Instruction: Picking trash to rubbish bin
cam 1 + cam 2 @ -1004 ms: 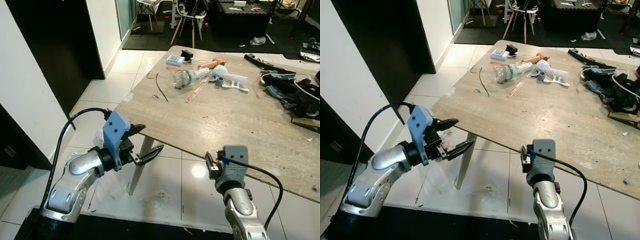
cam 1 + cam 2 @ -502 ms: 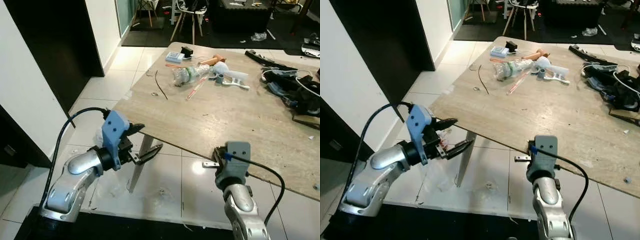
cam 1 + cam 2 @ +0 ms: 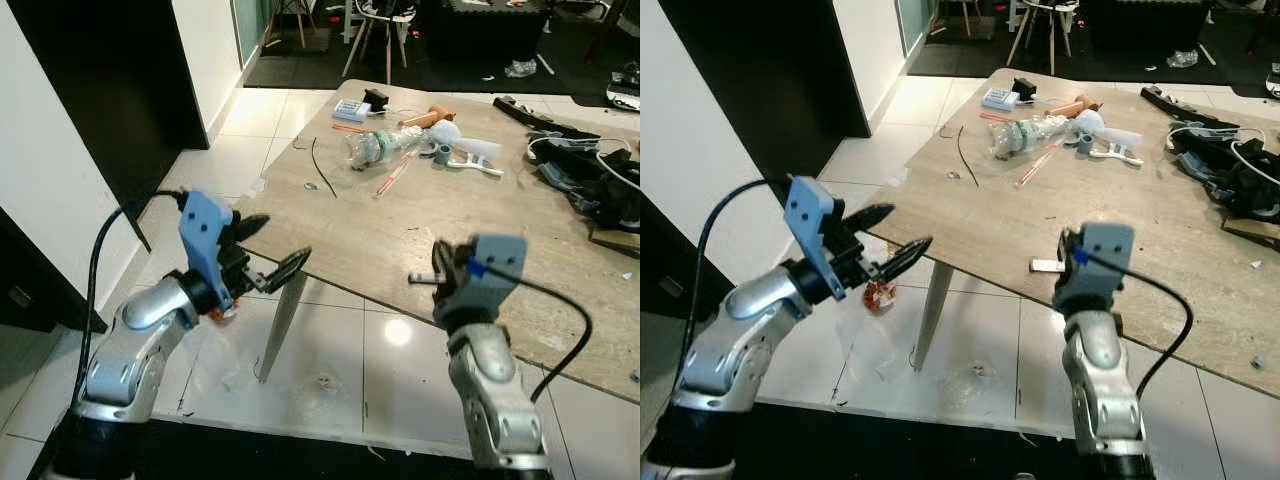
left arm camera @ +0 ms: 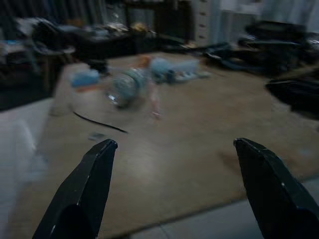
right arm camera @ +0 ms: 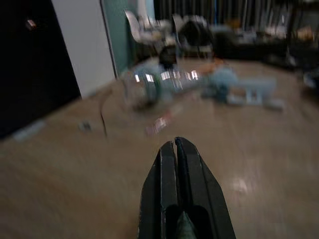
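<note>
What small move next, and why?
Probably keep raising both arms, already on their way up: the left gripper's jaws are open but it hangs at the table's near edge, far from the crushed plastic bottle, while the right gripper's jaws are shut.

The robot has two rounded silver metal arms; the left gripper has tapering black fingers under a blue plastic wrist block; the right gripper sits under a grey block; black cables loop along both arms.

Dim, motion-blurred wrist views; sharper head views.
</note>
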Robot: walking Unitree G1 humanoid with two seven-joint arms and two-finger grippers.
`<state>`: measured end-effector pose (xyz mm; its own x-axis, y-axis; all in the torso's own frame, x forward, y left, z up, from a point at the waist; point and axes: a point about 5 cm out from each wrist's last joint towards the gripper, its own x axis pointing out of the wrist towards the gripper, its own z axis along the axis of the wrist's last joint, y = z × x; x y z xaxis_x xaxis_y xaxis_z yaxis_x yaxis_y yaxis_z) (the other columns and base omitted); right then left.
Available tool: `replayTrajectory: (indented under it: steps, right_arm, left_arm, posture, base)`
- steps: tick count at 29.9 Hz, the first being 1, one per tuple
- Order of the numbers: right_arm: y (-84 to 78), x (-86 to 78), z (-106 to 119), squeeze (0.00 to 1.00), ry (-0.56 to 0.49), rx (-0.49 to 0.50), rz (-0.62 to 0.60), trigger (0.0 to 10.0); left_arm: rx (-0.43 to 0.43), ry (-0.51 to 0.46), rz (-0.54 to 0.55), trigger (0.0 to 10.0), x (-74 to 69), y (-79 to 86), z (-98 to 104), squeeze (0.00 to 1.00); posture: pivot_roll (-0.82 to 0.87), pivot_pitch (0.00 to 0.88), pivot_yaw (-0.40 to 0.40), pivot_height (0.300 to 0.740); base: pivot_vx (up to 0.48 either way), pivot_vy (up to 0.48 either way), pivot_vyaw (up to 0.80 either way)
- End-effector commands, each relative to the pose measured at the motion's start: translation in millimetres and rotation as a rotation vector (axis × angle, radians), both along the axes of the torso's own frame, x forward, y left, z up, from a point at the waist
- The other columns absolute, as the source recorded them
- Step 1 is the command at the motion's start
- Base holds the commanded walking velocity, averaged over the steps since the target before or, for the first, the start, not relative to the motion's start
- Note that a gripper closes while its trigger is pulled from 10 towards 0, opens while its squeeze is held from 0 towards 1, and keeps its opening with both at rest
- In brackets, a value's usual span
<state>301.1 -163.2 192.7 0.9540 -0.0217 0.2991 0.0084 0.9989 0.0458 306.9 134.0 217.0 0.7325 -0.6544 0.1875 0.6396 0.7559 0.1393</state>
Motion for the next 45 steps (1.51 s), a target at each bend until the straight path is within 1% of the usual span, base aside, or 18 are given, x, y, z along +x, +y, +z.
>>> replayTrajectory:
  steps: [1, 2, 4, 5, 6, 7, 9, 10, 13, 15, 16, 23, 25, 33, 37, 45]
  right_arm:
    - [2.2, -0.2, -0.3, 0.00, 0.001, -0.020, 0.013, 10.0]
    - [2.2, -0.2, -0.3, 0.00, 0.001, -0.020, 0.013, 10.0]
    - [6.4, 2.6, 3.1, 0.00, -0.005, -0.074, 0.028, 10.0]
    - [10.2, 3.2, 4.6, 0.00, -0.017, -0.130, 0.038, 10.0]
    - [12.0, 3.0, 5.1, 0.00, -0.024, -0.157, 0.041, 10.0]
    - [14.5, 2.7, 5.3, 0.00, -0.031, -0.161, 0.054, 10.0]
    - [16.7, 2.6, 5.0, 0.00, -0.031, -0.167, 0.063, 10.0]
    - [19.1, 3.0, 3.5, 0.00, -0.023, -0.144, 0.081, 10.0]
    - [21.9, 3.7, 1.7, 0.00, -0.012, -0.126, 0.096, 10.0]
    - [23.6, 5.2, 0.6, 0.00, -0.005, -0.122, 0.098, 10.0]
    - [23.8, 5.6, 0.9, 0.00, -0.005, -0.122, 0.099, 10.0]
    - [23.3, 8.3, 0.1, 0.00, -0.005, -0.138, 0.095, 10.0]
    - [23.6, 10.0, -1.3, 0.00, -0.001, -0.144, 0.089, 10.0]
    - [22.4, 11.0, -4.6, 0.00, 0.013, -0.141, 0.082, 10.0]
    - [19.5, 11.0, -7.6, 0.00, 0.025, -0.130, 0.072, 10.0]
    - [20.8, 10.8, -11.9, 0.00, 0.041, -0.130, 0.074, 10.0]
  left_arm:
    - [-0.014, -0.004, 0.078, 10.0, 5.3, 6.2, -1.0, 0.00]
    - [-0.014, -0.004, 0.078, 10.0, 5.3, 6.2, -1.0, 0.00]
    - [-0.032, -0.034, 0.145, 10.0, 9.6, 8.7, 5.2, 0.00]
    - [-0.014, -0.039, 0.202, 10.0, 12.9, 10.7, 4.9, 0.00]
    - [0.001, -0.036, 0.231, 10.0, 14.7, 11.7, 3.6, 0.00]
    - [0.018, -0.023, 0.256, 10.0, 16.3, 12.0, 0.6, 0.00]
    - [0.007, -0.010, 0.272, 10.0, 17.0, 11.6, -1.7, 0.00]
    - [-0.003, -0.004, 0.284, 10.0, 16.8, 9.9, -3.8, 0.00]
    - [-0.002, -0.009, 0.307, 10.0, 16.7, 6.6, -6.3, 0.00]
    - [0.026, -0.006, 0.360, 10.0, 18.3, 3.9, -12.7, 0.00]
    - [0.029, 0.005, 0.367, 10.0, 18.8, 3.7, -14.6, 0.00]
    - [0.051, 0.012, 0.418, 10.0, 22.1, 5.3, -17.4, 0.00]
    - [0.050, 0.018, 0.465, 10.0, 24.9, 11.2, -17.1, 0.00]
    - [0.065, 0.017, 0.509, 10.0, 27.3, 16.4, -18.9, 0.00]
    - [0.076, 0.020, 0.507, 10.0, 26.3, 14.3, -20.9, 0.00]
    - [0.079, 0.023, 0.508, 10.0, 25.5, 14.9, -21.5, 0.00]
  posture:
    - [0.00, 0.112, 0.062, 0.740]
    - [0.00, 0.112, 0.062, 0.740]
    - [0.00, 0.112, 0.062, 0.740]
    - [0.00, 0.106, 0.061, 0.740]
    - [0.00, 0.106, 0.061, 0.740]
    - [0.00, 0.107, 0.060, 0.740]
    - [0.00, 0.107, 0.060, 0.740]
    - [-0.01, 0.107, 0.061, 0.740]
    - [-0.01, 0.105, 0.060, 0.740]
    - [-0.01, 0.107, 0.057, 0.740]
    - [-0.01, 0.105, 0.056, 0.740]
    - [0.00, 0.107, 0.049, 0.740]
    - [0.00, 0.103, 0.048, 0.740]
    - [0.00, 0.108, 0.045, 0.740]
    - [0.00, 0.112, 0.045, 0.740]
    - [0.00, 0.119, 0.044, 0.740]
  base:
    - [0.000, 0.000, 0.00]
    - [0.000, 0.000, 0.00]
    - [0.000, 0.000, 0.00]
    - [0.000, 0.000, 0.00]
    - [0.000, 0.000, 0.00]
    - [0.000, 0.000, 0.00]
    - [0.000, 0.000, 0.00]
    - [0.000, 0.000, 0.00]
    - [0.000, 0.000, -0.39]
    - [0.000, 0.000, -0.80]
    - [0.000, 0.000, -0.80]
    - [0.000, 0.000, -0.80]
    - [0.000, 0.000, -0.80]
    - [0.000, 0.000, -0.80]
    - [0.000, 0.000, -0.80]
    - [0.000, 0.000, -0.80]
